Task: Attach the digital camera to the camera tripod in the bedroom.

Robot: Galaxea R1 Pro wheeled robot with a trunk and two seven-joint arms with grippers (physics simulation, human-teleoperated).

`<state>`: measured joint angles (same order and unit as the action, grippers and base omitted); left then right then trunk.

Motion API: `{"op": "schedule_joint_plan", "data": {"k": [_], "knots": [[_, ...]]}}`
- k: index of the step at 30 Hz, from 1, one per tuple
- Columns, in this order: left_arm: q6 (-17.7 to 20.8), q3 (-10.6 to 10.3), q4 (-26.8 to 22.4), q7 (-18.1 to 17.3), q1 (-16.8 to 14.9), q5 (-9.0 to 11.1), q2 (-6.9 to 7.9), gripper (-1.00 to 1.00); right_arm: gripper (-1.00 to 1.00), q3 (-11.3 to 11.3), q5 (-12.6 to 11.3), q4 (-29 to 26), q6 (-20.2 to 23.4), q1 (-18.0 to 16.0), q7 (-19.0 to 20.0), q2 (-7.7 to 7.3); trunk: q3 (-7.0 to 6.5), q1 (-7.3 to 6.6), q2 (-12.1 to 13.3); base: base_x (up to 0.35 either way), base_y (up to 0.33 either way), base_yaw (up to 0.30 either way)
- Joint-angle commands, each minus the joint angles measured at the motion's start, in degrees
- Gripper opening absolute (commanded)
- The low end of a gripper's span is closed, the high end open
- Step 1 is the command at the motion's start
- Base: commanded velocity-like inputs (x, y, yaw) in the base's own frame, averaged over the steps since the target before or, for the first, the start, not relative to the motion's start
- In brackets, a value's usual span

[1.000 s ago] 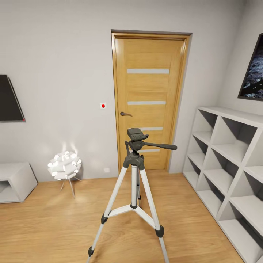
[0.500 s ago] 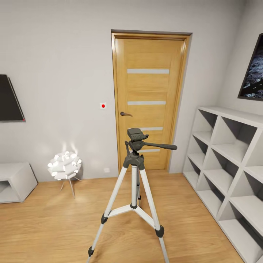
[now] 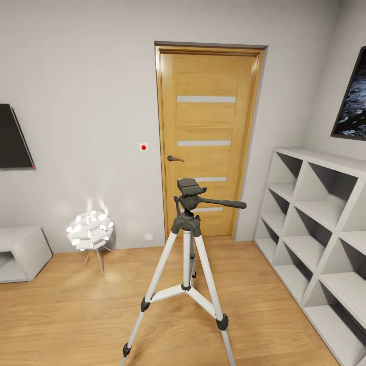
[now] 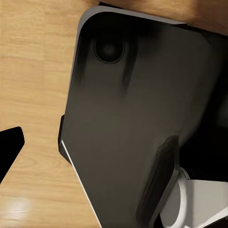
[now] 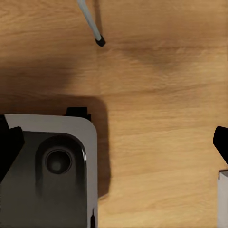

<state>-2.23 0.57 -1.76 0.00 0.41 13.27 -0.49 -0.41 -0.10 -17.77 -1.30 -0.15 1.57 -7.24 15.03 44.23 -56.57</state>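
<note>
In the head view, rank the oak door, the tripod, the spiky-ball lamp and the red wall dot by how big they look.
Largest to smallest, as seen:
1. Oak door
2. Camera tripod, nearly as tall, but nearer the camera, so unsure
3. Spiky-ball lamp
4. Red wall dot

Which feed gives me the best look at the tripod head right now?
The head view: the camera tripod stands in front of the door, its head bare. The right wrist view catches one leg tip on the wood floor.
</note>
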Motion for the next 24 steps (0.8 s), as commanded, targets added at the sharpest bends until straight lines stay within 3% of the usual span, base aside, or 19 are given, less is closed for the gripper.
{"op": "schedule_joint_plan", "data": {"k": [1,11,24], "knots": [[-0.09,0.03,-0.09,0.0,0.02,0.35,-0.02,1.0,1.0,-0.06,-0.02,-0.03,-0.15,-0.02,0.35,-0.02,0.05,0.0,-0.04,0.0,0.0,0.0],[-0.14,0.04,-0.09,-0.03,0.02,0.35,-0.04,1.0,1.0,-2.15,-0.08,0.17,-0.2,-0.03,1.02,-0.53,0.05,0.0,-0.04,0.0,0.0,0.0],[-0.14,0.0,-0.09,-0.02,0.02,0.35,-0.01,1.0,1.0,-2.48,0.21,0.44,-0.21,-0.02,0.75,-0.59,0.05,0.0,-0.04,-0.077,0.0,0.0]]}}
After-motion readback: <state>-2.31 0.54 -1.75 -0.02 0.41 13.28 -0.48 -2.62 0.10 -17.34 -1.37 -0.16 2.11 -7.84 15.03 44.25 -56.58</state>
